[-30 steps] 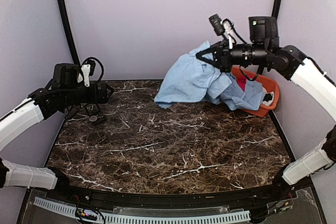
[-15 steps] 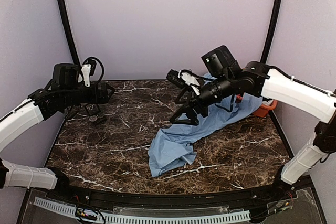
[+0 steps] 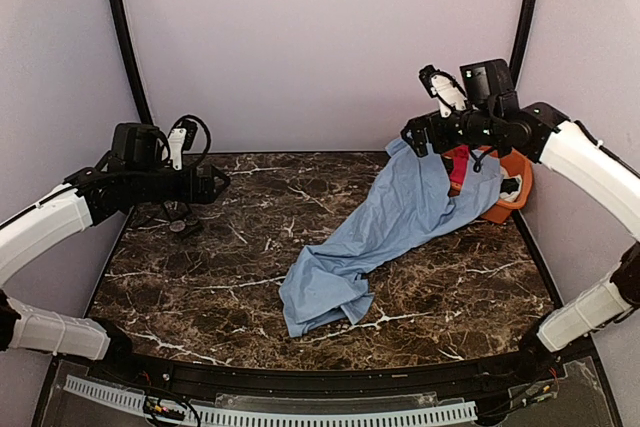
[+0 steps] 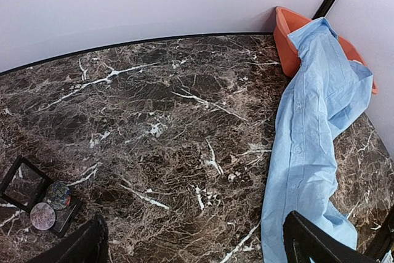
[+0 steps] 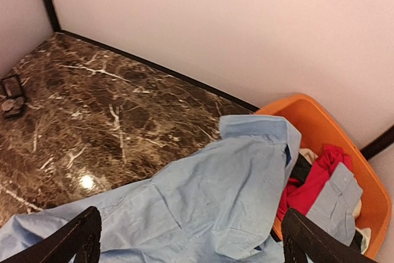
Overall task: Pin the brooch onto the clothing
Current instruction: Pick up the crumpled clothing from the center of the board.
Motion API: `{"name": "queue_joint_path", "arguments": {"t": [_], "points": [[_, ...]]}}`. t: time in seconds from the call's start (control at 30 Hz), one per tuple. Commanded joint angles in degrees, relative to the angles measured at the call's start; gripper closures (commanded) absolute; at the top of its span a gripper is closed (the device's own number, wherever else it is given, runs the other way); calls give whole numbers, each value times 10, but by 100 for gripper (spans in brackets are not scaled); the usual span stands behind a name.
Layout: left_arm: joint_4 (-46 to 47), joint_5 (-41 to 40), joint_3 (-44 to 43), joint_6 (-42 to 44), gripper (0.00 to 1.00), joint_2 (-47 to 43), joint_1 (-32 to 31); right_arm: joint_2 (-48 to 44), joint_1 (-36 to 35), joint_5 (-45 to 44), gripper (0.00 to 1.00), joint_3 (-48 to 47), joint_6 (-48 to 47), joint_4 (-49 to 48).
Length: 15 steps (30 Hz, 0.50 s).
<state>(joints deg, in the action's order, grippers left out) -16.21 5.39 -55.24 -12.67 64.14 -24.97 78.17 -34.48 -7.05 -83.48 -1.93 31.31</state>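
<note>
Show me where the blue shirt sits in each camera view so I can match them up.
Top external: blue shirt trails from the orange basket at far right down to the table's centre.
Left wrist: blue shirt fills the right side, from the orange basket to the bottom edge.
Right wrist: blue shirt spans the lower middle, collar at the orange basket rim.
Shared landmark: the orange basket.

One light blue shirt [image 3: 372, 235] is counted at centre right, one orange basket [image 3: 503, 212] at the right edge, and one red garment [image 5: 314, 180] inside it. Two grippers are seen: left gripper [image 3: 220, 185] and right gripper [image 3: 410, 137]. Two small round discs are counted at lower left, a darker disc [image 4: 58, 194] and a paler disc [image 4: 42, 215], on one black case [image 4: 69, 212].
</note>
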Motion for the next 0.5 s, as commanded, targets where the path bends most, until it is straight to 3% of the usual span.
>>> {"name": "queue_joint_path", "arguments": {"t": [0.0,0.2,0.47], "points": [[8,17,4,1,1,-5,-2,50,63,-89,2,2,79,-18],[9,10,12,4,1,-10,-2,135,166,18,6,-21,123,-20],[10,8,15,4,1,-13,-2,231,200,93,12,-54,110,-20]]}}
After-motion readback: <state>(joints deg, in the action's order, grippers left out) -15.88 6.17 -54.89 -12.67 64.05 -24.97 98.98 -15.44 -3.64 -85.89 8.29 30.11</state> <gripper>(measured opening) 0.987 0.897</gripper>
